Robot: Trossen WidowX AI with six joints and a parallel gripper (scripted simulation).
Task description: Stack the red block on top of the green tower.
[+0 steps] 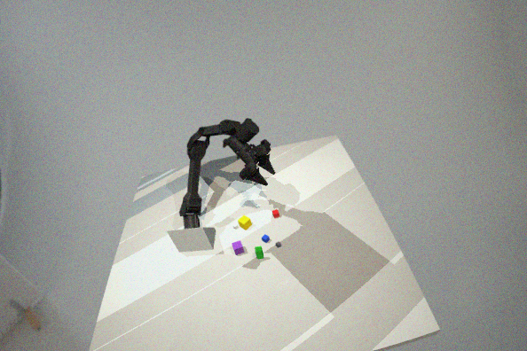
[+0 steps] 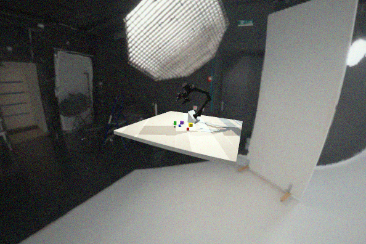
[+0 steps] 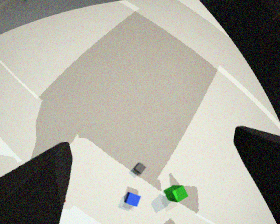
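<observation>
The red block lies on the table, apart from the other blocks; in the wrist view it is hidden or nearly so behind the left finger. The green tower stands upright, taller than it is wide, with nothing on top. My gripper is wide open and empty. It hangs high above the table, tilted downward, nearer to the red block than to the green tower in the top view.
A blue block and a small dark grey block lie close to the tower. A purple block is beside it, and a yellow block lies between the arm's base and the red block.
</observation>
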